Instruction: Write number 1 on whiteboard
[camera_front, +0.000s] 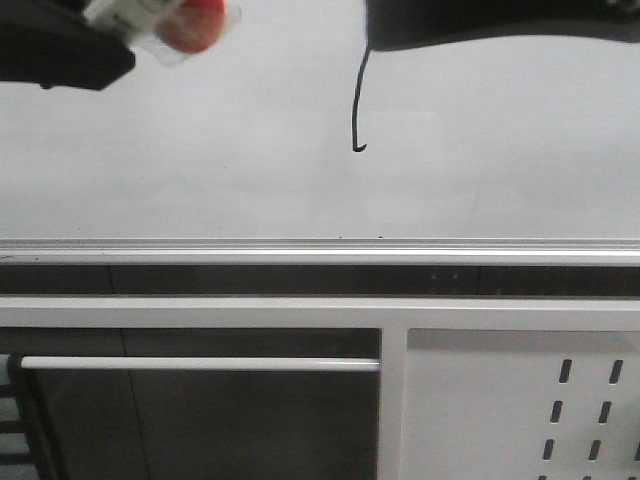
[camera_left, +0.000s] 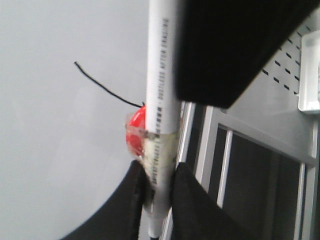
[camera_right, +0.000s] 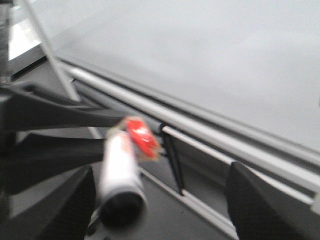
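The whiteboard (camera_front: 200, 150) fills the upper front view, with its silver bottom rail (camera_front: 320, 250) below. The number 1 (camera_front: 357, 100) is a thin black stroke with a small hook at its lower end; it also shows in the left wrist view (camera_left: 100, 85). My left gripper (camera_left: 157, 172) is shut on a white marker pen (camera_left: 162, 75) that has a red piece (camera_left: 135, 125) taped to it. In the front view this gripper (camera_front: 100, 45) is at the top left, away from the stroke. My right gripper (camera_right: 160, 210) is open; the blurred pen (camera_right: 119, 170) shows between its fingers.
My right arm (camera_front: 500, 25) is a dark shape at the top right of the front view, covering the stroke's upper end. Below the rail are a white frame (camera_front: 390, 400) and a white panel with slotted holes (camera_front: 580, 410).
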